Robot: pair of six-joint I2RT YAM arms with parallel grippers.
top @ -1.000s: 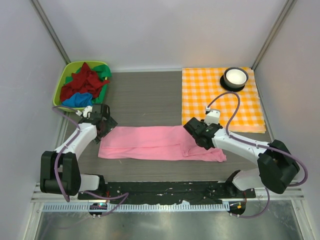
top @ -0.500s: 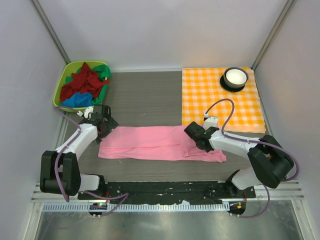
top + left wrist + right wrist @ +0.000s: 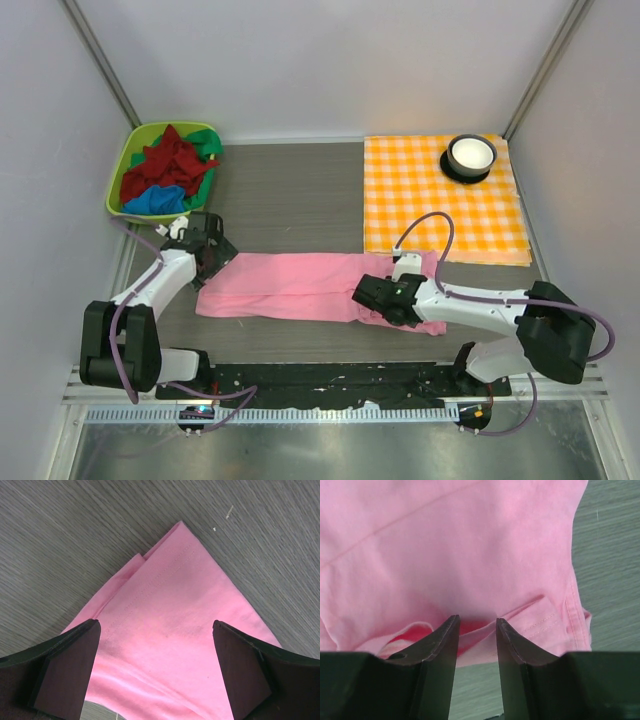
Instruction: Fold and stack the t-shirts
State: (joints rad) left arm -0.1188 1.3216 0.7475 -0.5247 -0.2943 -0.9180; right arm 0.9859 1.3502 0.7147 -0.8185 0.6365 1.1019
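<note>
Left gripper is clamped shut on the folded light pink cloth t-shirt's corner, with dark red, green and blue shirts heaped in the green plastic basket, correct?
Not shut: the left wrist view shows the left gripper open, fingers wide apart over a corner of the light pink cloth t-shirt. The other shirts are heaped in the green plastic basket.

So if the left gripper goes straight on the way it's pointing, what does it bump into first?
Most likely the pink t-shirt: the open left gripper points down at its corner. How high above it hangs is hard to tell.
</note>
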